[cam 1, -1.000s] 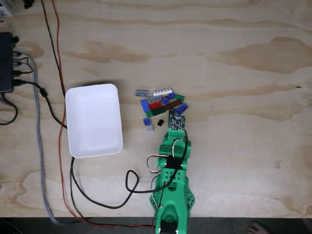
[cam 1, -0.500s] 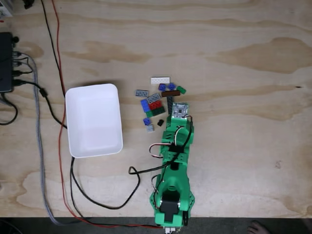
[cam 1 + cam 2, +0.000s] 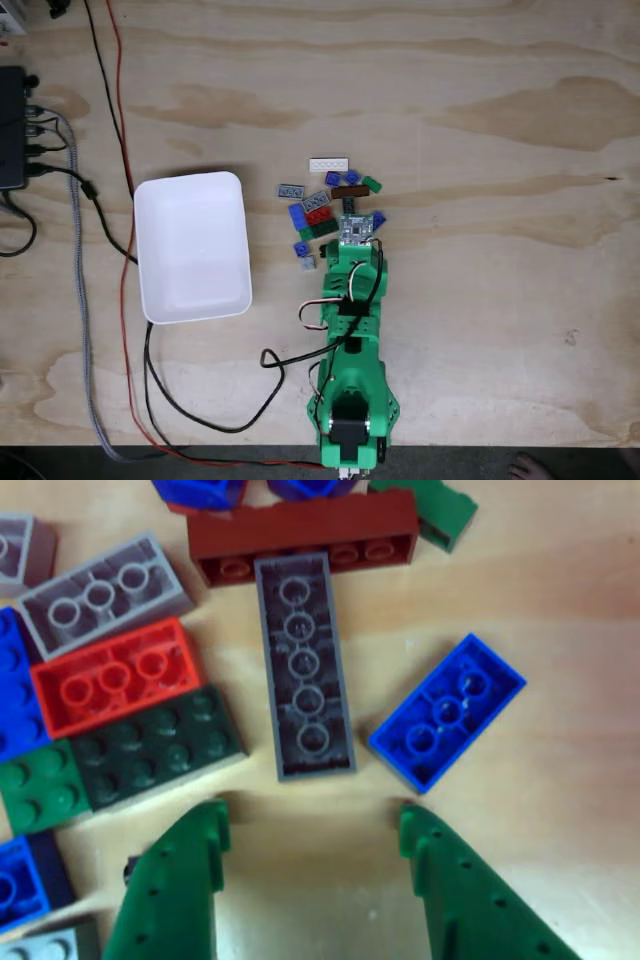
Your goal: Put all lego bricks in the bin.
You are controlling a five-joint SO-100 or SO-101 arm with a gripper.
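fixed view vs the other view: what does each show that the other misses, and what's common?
Fixed view alone: the white bin left of the pile with no bricks visible in it, the whole green arm, the cables and the white brick at the pile's far edge.

Other view alone: the open gripper with its green fingertips apart over bare wood, and bricks lying underside up, tubes showing, such as the long grey brick and the red brick.

Both: the brick pile, including the brown brick, on the wooden table.
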